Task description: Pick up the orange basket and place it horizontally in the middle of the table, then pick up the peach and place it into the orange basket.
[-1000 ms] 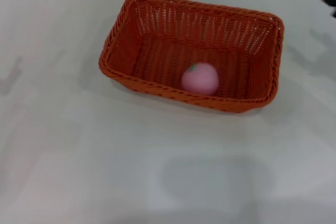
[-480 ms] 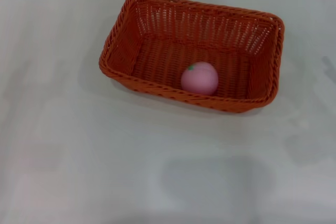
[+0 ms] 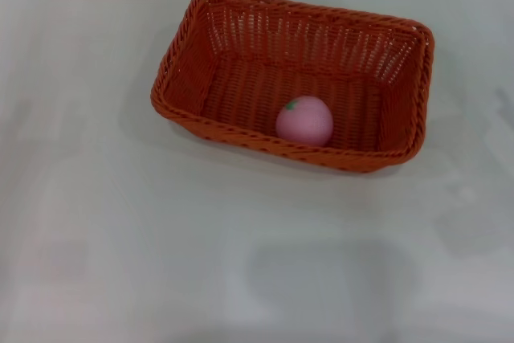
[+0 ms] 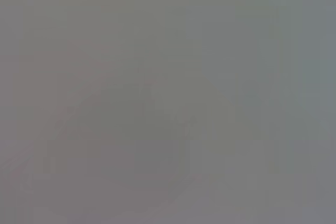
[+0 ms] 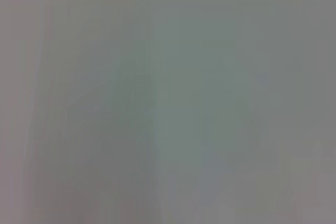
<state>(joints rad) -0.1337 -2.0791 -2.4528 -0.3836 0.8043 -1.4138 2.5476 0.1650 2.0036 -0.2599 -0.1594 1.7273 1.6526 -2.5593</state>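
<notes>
the peach (image 3: 304,120) sits in the orange basket (image 3: 241,139) mid desk (image 3: 120,238); job looks done, no tool shows, so i cannot tell its state

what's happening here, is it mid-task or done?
Looks done. The orange basket sits upright on the table, long side running across the head view, and the peach lies inside it near the front wall. Nothing is handling either one: neither gripper is in view, and both wrist views show only a blank surface.
</notes>
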